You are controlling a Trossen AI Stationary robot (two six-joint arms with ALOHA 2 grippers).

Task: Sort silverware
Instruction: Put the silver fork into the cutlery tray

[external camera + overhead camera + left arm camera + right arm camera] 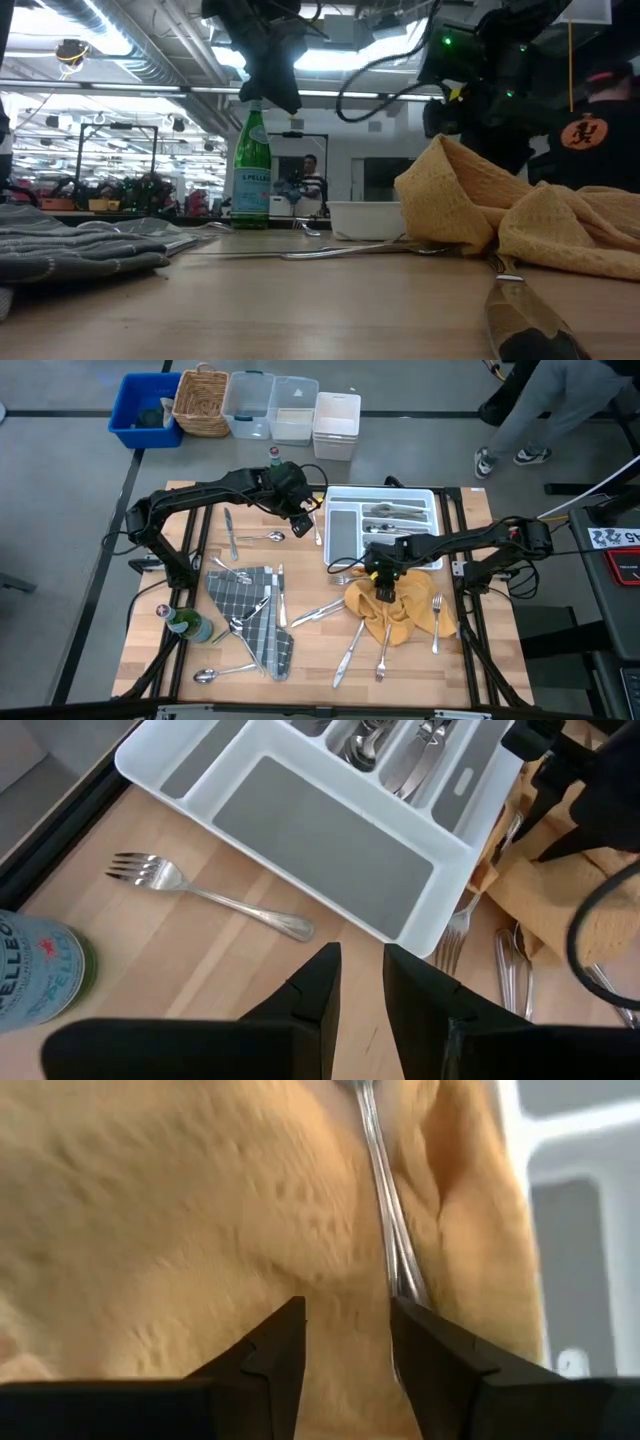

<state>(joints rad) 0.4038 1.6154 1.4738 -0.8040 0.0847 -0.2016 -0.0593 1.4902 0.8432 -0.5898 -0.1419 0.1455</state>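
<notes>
Silverware lies scattered on the wooden table: a fork [200, 892] beside the white tray [345, 532], several pieces in the tray's far compartments [395, 512], and others around a yellow cloth [405, 615] and a grey checked cloth [250, 610]. My left gripper [358, 982] hangs open above the table by the tray's left side [302, 523], with nothing between its fingers. My right gripper [348, 1342] stands open, pointing steeply down over the yellow cloth [385, 588]. A silver handle [385, 1230] lies on the cloth beside one of its fingers. My right gripper is open right over the yellow cloth [180, 1230]. The silver handle [398, 1280] runs along the inner edge of one finger [430, 1345] and passes behind it. I cannot tell whether the finger touches the handle or the cloth.
A green bottle [273, 457] stands at the table's far edge and another [187, 625] stands near the left edge. Knives, forks and spoons [350, 650] lie near the front edge. Bins and a basket [203, 402] stand on the floor beyond the table, and a person's legs [520, 420] show at the far right.
</notes>
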